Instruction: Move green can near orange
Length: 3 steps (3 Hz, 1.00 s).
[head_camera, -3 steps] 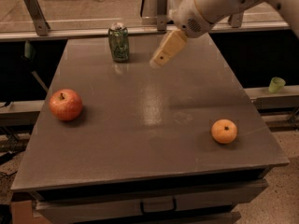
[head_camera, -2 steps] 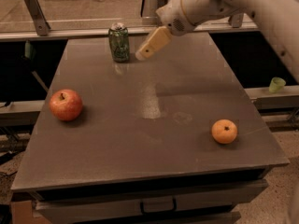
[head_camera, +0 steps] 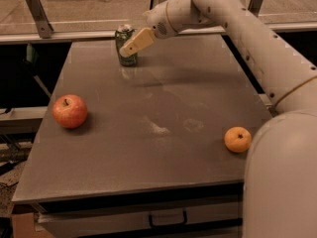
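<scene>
Gripper (head_camera: 128, 47) swung left — now at green can (head_camera: 129, 59) (orange (head_camera: 237, 139) well apart).

Single high view down over table (head_camera: 163, 98), hand (head_camera: 126, 50) by far green can (head_camera: 128, 60).

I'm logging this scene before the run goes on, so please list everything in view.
Table: one, grey-brown, middle of the view.
Green can: one, green with a silver top, upright at the table's back left.
Apple: one, red, near the table's left edge.
Orange: one, orange, front right of the table.
Arm: one, white, reaching in from the right.
Tool: one, tan, at the can and overlapping it in this view; contact unclear.
</scene>
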Tool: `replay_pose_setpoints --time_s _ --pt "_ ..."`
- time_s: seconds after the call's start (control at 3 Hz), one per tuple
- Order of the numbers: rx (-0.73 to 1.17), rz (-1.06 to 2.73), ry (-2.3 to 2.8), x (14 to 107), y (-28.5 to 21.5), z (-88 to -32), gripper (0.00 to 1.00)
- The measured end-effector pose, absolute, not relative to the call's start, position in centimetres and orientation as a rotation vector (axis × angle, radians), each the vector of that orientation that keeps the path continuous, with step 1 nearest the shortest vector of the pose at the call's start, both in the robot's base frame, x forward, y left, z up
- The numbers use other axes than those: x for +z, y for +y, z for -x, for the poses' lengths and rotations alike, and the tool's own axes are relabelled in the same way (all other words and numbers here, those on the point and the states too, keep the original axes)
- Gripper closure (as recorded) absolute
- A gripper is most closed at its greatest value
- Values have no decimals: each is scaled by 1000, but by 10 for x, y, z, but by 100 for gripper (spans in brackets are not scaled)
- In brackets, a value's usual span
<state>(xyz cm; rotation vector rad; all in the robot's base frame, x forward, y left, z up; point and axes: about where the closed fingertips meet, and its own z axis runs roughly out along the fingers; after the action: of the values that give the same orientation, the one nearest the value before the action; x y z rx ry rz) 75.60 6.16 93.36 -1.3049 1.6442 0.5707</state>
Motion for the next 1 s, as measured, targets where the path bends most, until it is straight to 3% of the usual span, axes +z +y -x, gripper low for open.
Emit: replay_pose_setpoints --time_s 0.33,0.67,1.0 --pt "597 1272 1669 923 79 -769 0" --pt "607 1251 1703 911 90 -776 17" --pt "625 1230 1714 908 96 -780 41"
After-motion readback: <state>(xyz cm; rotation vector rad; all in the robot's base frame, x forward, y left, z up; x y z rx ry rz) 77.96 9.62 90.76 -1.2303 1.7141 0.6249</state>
